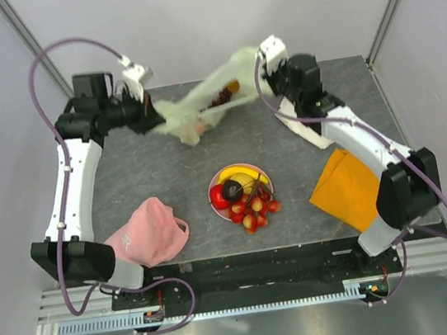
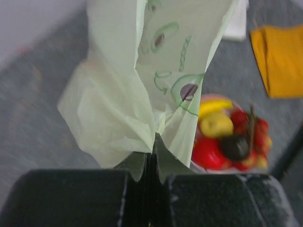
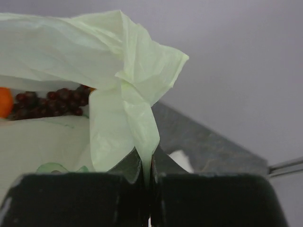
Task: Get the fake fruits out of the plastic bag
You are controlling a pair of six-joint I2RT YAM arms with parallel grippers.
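The pale green plastic bag (image 1: pixel 193 115) hangs stretched above the table between both arms. My left gripper (image 1: pixel 150 111) is shut on one end of it (image 2: pixel 154 142), and my right gripper (image 1: pixel 264 63) is shut on the other end (image 3: pixel 150 158). A dark grape bunch (image 3: pixel 52 105) and an orange (image 3: pixel 4 101) lie inside the bag (image 3: pixel 113 56) and show through its open mouth. A banana (image 1: pixel 242 173), red apple (image 1: pixel 220 199), dark plum (image 1: pixel 232 188) and berry cluster (image 1: pixel 255 211) sit on the pink plate (image 1: pixel 210 193), also seen under the bag (image 2: pixel 123 94) in the left wrist view.
A pink cap (image 1: pixel 149 232) lies near the front left. An orange cloth (image 1: pixel 345 188) lies at the front right and a white folded cloth (image 1: pixel 301 129) under my right arm. The plate of fruit stands at the table's front centre.
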